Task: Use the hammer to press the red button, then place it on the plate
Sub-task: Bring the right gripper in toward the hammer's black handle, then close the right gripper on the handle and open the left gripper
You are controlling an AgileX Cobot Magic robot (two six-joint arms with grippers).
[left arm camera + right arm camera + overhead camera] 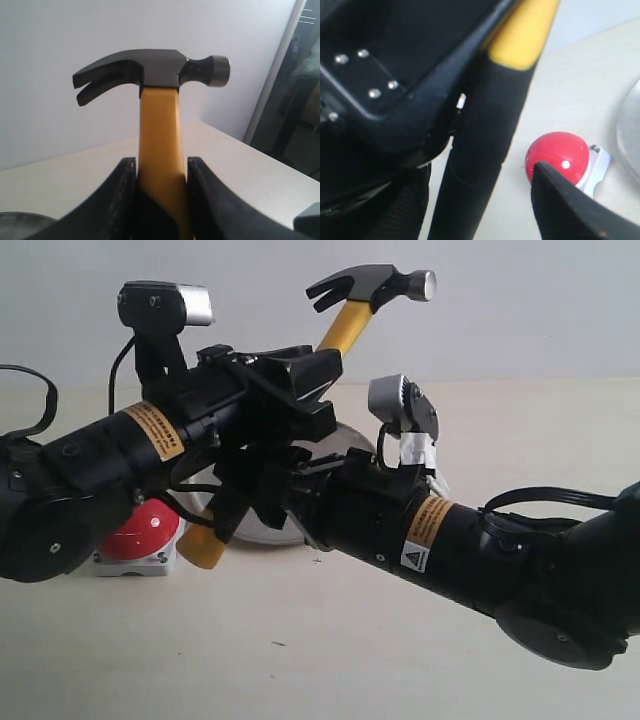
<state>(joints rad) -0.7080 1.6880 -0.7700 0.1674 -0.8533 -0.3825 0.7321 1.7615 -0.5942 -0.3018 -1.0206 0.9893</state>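
My left gripper (300, 380) (160, 167) is shut on the hammer's yellow neck and holds it tilted up above the table. The dark head (372, 285) (150, 70) is at the top, and the yellow end (200, 546) hangs low beside the red button (140, 528) (558, 156). My right gripper (255, 490) (475, 175) is open, its fingers on either side of the black handle (485, 145), with a clear gap to one finger (570, 200). The silver plate (268, 530) (631, 135) lies behind the arms, mostly hidden.
Both arms cross in front of the middle of the pale table (330, 640). The red button's light-grey base (130, 562) sits at the left under the left arm. A white wall (520, 310) closes the back.
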